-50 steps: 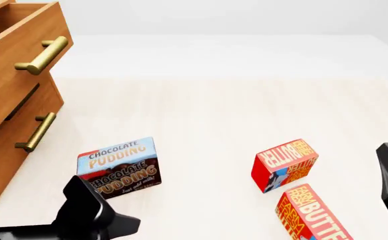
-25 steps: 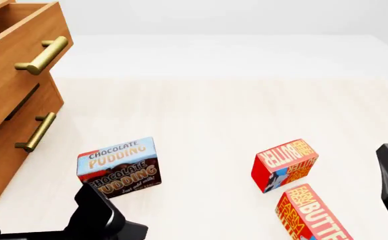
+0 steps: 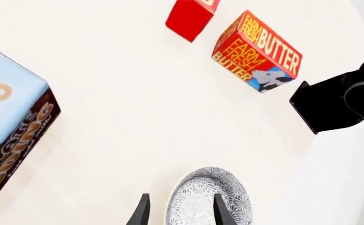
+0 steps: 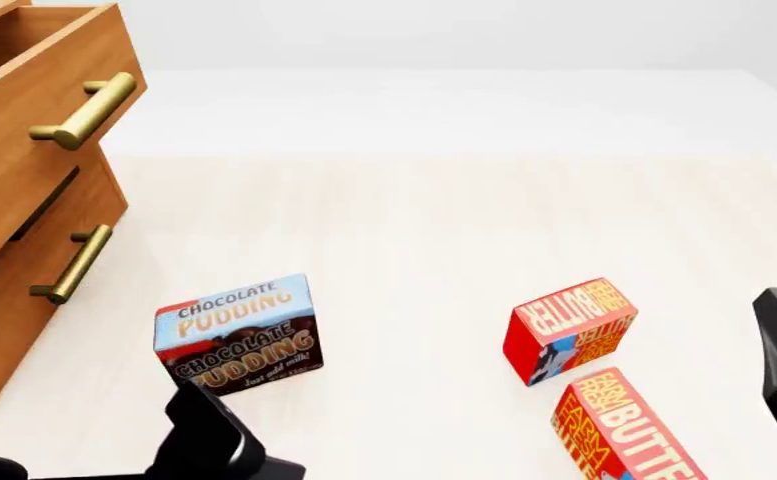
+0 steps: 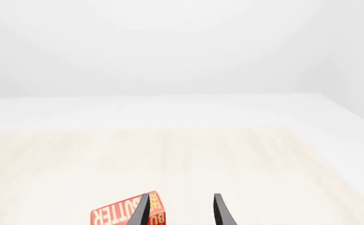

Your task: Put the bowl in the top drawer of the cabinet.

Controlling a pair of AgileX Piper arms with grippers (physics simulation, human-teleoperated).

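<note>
Bowl (image 3: pixel 209 197): seen only in the left wrist view, on the pale table (image 4: pixel 415 230), well apart from the pudding box (image 4: pixel 237 334); out of the front view.
Left gripper (image 3: pixel 180 213): fingers apart, one tip over the bowl's inside, the other just outside its rim; contact cannot be told.
Right gripper (image 5: pixel 180 213): fingers apart, holding nothing, a butter box (image 5: pixel 122 214) just beyond one tip.
Top drawer (image 4: pixel 35 95): pulled out of the cabinet (image 4: pixel 15 280), near the pudding box.
Butter boxes (image 4: pixel 570 328): two, close together, on the side of the pudding box away from the cabinet.
</note>
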